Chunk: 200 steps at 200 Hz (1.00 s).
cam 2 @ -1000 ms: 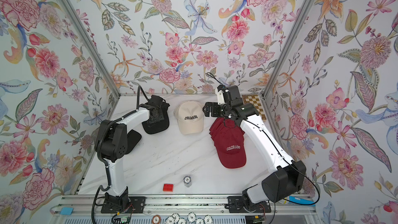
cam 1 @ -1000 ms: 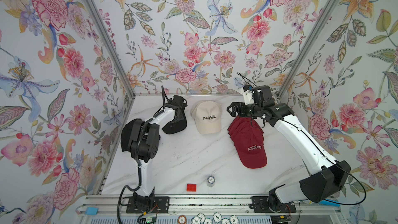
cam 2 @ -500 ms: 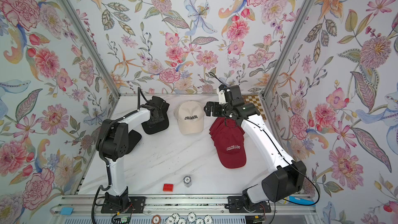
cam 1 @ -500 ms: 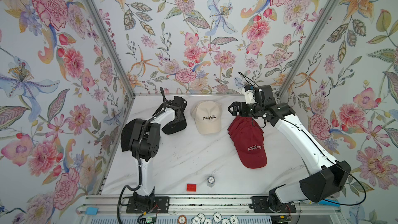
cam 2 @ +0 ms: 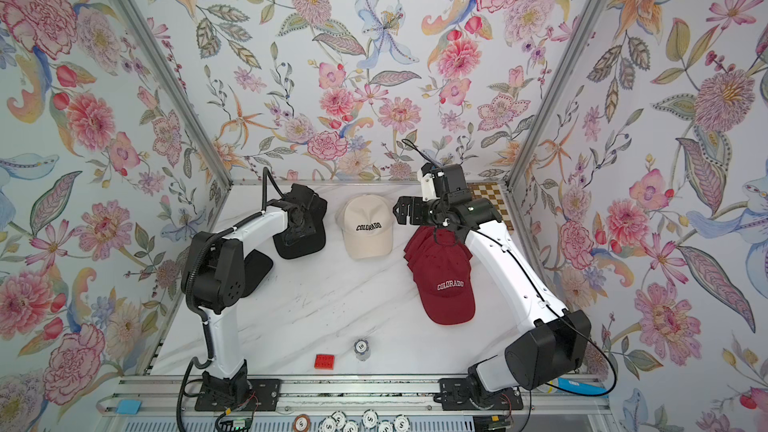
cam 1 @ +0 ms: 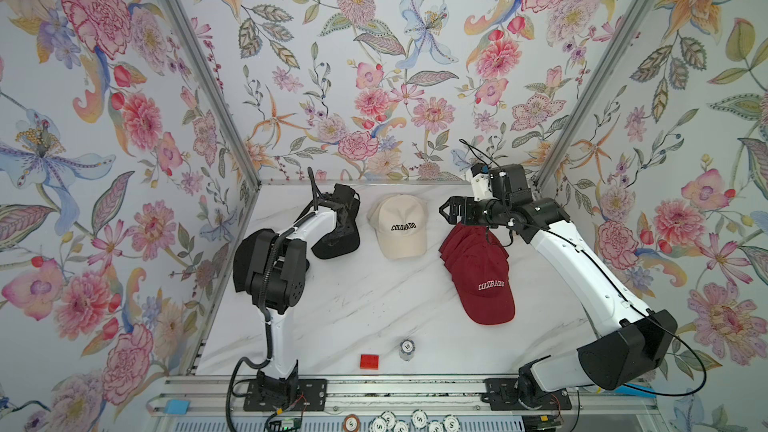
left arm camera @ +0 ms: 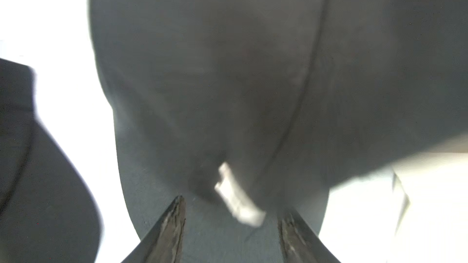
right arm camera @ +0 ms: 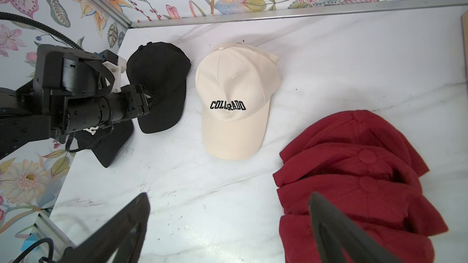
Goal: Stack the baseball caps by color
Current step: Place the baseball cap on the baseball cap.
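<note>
The left hand point(left arm camera: 233, 223), its jaws partly spread over the black cap point(cam 1: 337, 243) at centre-left, may snag fabric when lifting and skew that pile, while the right hand point(cam 1: 446, 210) hovers wide and empty above the maroon caps point(cam 1: 486, 284) at centre-right.

Left end effector point(left arm camera: 231, 208) stands with jaws partly parted; right end effector point(right arm camera: 228, 198) gapes wide.

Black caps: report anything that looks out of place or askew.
Yes. The rear black cap lies below the open left gripper, but a second black cap pokes out sideways beneath that arm's elbow, not squarely stacked on it. The maroon pile is fanned, not squared.
</note>
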Tool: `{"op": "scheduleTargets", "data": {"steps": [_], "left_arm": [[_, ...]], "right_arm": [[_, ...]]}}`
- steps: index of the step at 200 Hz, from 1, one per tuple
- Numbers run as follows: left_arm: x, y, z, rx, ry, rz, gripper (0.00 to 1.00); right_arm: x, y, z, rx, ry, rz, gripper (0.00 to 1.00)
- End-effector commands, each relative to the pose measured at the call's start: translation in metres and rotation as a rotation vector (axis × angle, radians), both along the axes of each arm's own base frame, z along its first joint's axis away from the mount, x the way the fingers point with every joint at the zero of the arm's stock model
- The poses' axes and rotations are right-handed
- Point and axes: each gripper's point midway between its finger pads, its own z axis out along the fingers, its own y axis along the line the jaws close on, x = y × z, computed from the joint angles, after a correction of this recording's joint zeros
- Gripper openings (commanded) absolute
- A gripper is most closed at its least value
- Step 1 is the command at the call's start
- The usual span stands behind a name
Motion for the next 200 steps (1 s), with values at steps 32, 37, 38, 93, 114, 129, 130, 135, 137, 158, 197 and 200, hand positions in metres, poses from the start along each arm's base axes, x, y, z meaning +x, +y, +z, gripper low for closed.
{"op": "scheduleTargets", "data": {"steps": [32,37,38,93,114,129,130,135,137,158,197,200], "left_arm": [[0.018,-0.002,0.077,0.01,-0.136,-0.015,0.61],[0.021,-0.002,0.079,0.014,-0.142,-0.017,0.62],[0.022,-0.002,0.079,0.015,-0.143,-0.017,0.61],[0.068,-0.002,0.066,0.102,-0.136,-0.016,0.6],[0.084,0.002,0.058,0.131,-0.126,-0.017,0.6],[0.09,0.006,0.046,0.133,-0.104,-0.018,0.58],[0.09,0.006,0.045,0.134,-0.101,-0.017,0.58],[0.091,0.008,0.041,0.134,-0.092,-0.014,0.57],[0.092,0.01,0.04,0.134,-0.087,-0.013,0.57],[0.092,0.017,0.03,0.139,-0.068,-0.001,0.57],[0.091,0.025,0.029,0.142,-0.067,0.021,0.57],[0.09,0.025,0.029,0.142,-0.067,0.021,0.57]], "right_arm": [[-0.001,0.0,-0.003,-0.002,0.006,0.019,0.99],[0.0,-0.001,-0.003,-0.001,0.005,0.017,0.99],[-0.001,0.0,-0.003,-0.002,0.005,0.018,0.99],[-0.006,-0.008,0.003,-0.004,-0.014,-0.005,0.99],[-0.008,-0.013,0.005,-0.001,-0.019,-0.021,0.99],[-0.01,-0.016,0.006,0.001,-0.021,-0.03,0.99],[-0.01,-0.016,0.006,0.0,-0.021,-0.03,0.99],[-0.011,-0.017,0.007,0.002,-0.023,-0.033,0.99],[-0.011,-0.018,0.007,0.002,-0.022,-0.035,0.99],[-0.013,-0.023,0.008,0.002,-0.024,-0.05,0.99],[-0.014,-0.026,0.008,0.006,-0.02,-0.061,0.99],[-0.013,-0.026,0.007,0.005,-0.018,-0.063,0.99]]}}
